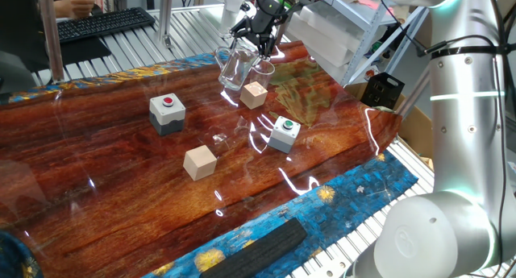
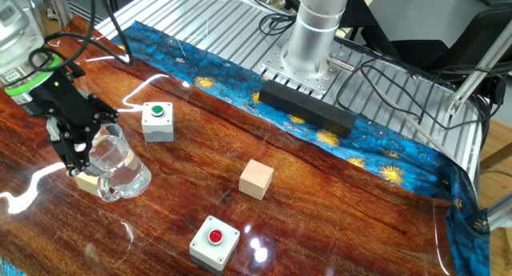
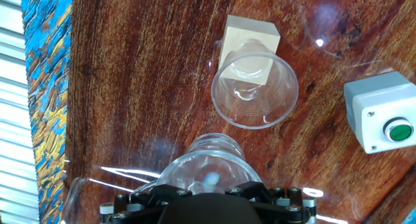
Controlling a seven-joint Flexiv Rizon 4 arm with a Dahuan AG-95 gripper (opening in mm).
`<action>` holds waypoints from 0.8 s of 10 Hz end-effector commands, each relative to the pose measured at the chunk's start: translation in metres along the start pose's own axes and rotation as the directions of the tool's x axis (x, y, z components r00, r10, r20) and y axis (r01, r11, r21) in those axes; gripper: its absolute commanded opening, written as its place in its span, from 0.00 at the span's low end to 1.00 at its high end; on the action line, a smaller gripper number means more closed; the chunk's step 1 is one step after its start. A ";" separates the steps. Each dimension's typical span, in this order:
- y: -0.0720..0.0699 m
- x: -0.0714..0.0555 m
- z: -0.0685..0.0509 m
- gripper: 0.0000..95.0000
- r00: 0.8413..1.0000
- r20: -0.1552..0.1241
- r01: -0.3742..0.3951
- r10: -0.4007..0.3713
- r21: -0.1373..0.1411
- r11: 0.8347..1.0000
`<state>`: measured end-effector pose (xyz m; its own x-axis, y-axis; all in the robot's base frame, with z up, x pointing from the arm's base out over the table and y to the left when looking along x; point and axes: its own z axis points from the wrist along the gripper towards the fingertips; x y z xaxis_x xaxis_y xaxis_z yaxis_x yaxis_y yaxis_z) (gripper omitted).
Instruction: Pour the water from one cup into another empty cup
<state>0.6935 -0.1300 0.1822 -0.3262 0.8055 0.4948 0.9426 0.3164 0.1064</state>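
Observation:
My gripper [image 1: 251, 41] is shut on the clear glass mug [image 1: 234, 66] and holds it tilted above the table, its handle to the left. The mug also shows in the other fixed view [image 2: 110, 154] and, lens-close, at the bottom of the hand view [image 3: 209, 160]. The smaller clear cup [image 3: 255, 91] stands upright right beside the mug's mouth, on top of a wooden cube [image 3: 250, 39]. The cup shows faintly in the fixed views [image 1: 264, 68] [image 2: 132, 180]. A faint ripple shows on the cup's bottom; I cannot tell where the water is.
A green-button box [image 1: 284, 133] [image 3: 383, 117] stands near the cup. A red-button box [image 1: 167, 113] and a second wooden cube [image 1: 199, 161] lie nearer the table's middle. A black bar [image 1: 260, 244] lies on the blue cloth edge. A keyboard [image 1: 105, 22] is behind the table.

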 end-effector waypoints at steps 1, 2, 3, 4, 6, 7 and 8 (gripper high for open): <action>0.001 0.000 -0.001 0.00 1.000 -0.008 -0.003 0.003 0.000 1.000; 0.001 0.000 -0.001 0.00 1.000 -0.008 -0.001 0.001 0.001 1.000; 0.001 0.000 -0.001 0.00 1.000 -0.007 0.000 0.000 0.001 1.000; 0.001 0.000 -0.001 0.00 1.000 -0.009 0.001 -0.001 0.000 1.000; 0.001 0.000 -0.001 0.00 1.000 0.001 0.013 -0.013 0.007 1.000; 0.001 0.000 -0.001 0.00 0.999 0.017 0.038 -0.038 0.022 0.999; 0.001 0.000 0.000 0.00 0.999 0.026 0.047 -0.048 0.025 0.999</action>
<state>0.6941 -0.1293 0.1818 -0.3699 0.8035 0.4664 0.9255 0.3629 0.1089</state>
